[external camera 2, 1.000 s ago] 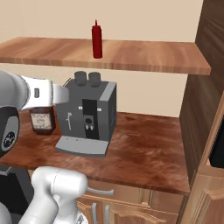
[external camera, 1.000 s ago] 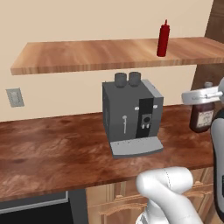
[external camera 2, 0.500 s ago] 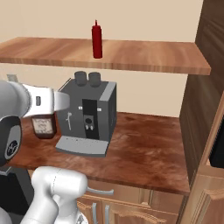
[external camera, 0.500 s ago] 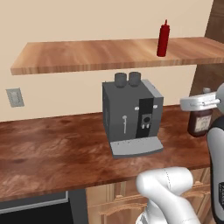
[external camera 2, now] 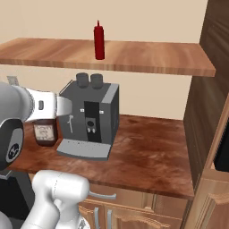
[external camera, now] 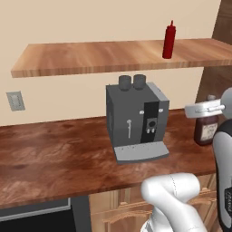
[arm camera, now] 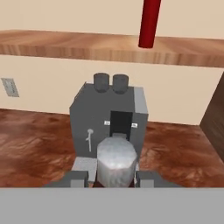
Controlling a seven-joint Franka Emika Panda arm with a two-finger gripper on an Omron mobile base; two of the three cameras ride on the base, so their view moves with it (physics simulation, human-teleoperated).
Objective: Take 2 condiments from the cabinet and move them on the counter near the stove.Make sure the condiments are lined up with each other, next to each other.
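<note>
A: What changed from a second ago?

B: Dark brown sauce bottle (external camera: 207, 128) sits lower in the left base view. It was hanging higher, near the coffee machine's (external camera: 134, 118) mid-height; now it's down by the counter (external camera: 54, 154). The base views haven't shifted, so the arm moved, not the camera.

A: Gripper state?

B: Gripper (arm camera: 115, 175) is closed tight around the sauce bottle's neck, just under the cap (arm camera: 116, 158). The hand view has a finger (arm camera: 148, 176) on each side of the pale grey cap top. Bottle upright, label facing out.

A: Touching the counter?

B: Probably at or just above it, can't tell for sure. In the right base view the bottle (external camera 2: 45, 132) bottom is close to the surface, but the arm covers part of it.

A: The other condiment?

B: Red squeeze bottle (external camera: 168, 40) upright on the open shelf (external camera: 90, 56), near the front edge, up above the coffee machine's right side. Untouched.

A: Room to move?

B: Sauce bottle is beside the coffee machine, apart from it with a gap. Lots of bare counter on the machine's other side, running out to the wall outlet (external camera: 15, 100). In the right base view, a dark tall cabinet (external camera 2: 210, 89) closes off the far end of the counter.
</note>
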